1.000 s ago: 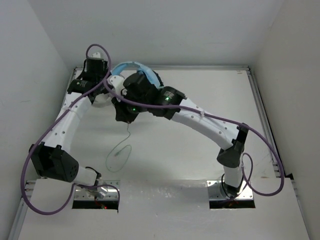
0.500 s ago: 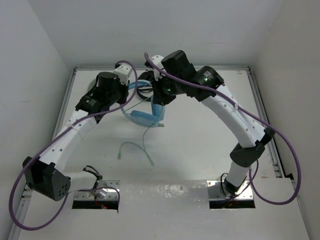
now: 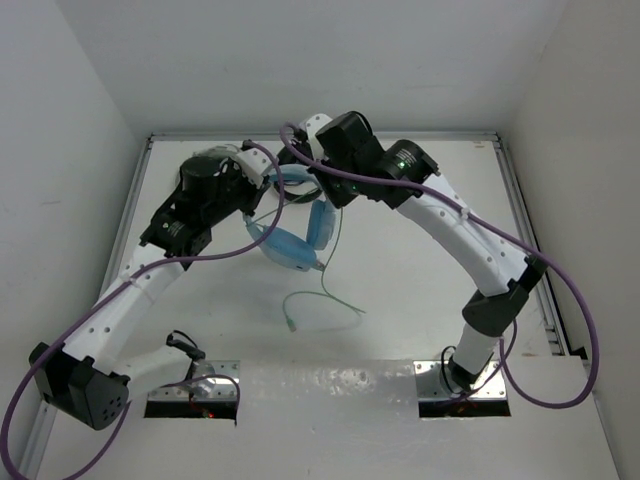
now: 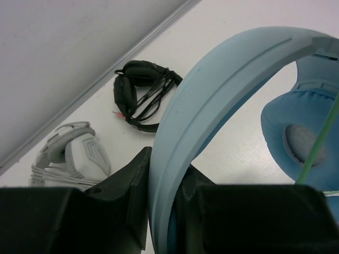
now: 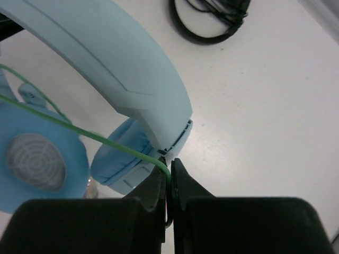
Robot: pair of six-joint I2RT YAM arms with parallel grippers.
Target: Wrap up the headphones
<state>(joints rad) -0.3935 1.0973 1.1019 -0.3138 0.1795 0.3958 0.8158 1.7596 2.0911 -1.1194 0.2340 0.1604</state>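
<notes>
The light blue headphones hang above the table, earcups down. My left gripper is shut on the headband, which runs up between its jaws. My right gripper is shut on the thin pale green cable, pinched between its jaws right beside the headband end. The cable runs across one earcup in the right wrist view. In the top view the cable trails down to the table and ends in a plug.
Black headphones with cable wound round them lie near the back wall. Light grey headphones lie to their left. The black pair also shows in the right wrist view. Walls close the table on three sides.
My left arm has swung the headphones toward the table's middle. My right gripper has carried the cable round, and the loose cable end has shifted right on the table.
</notes>
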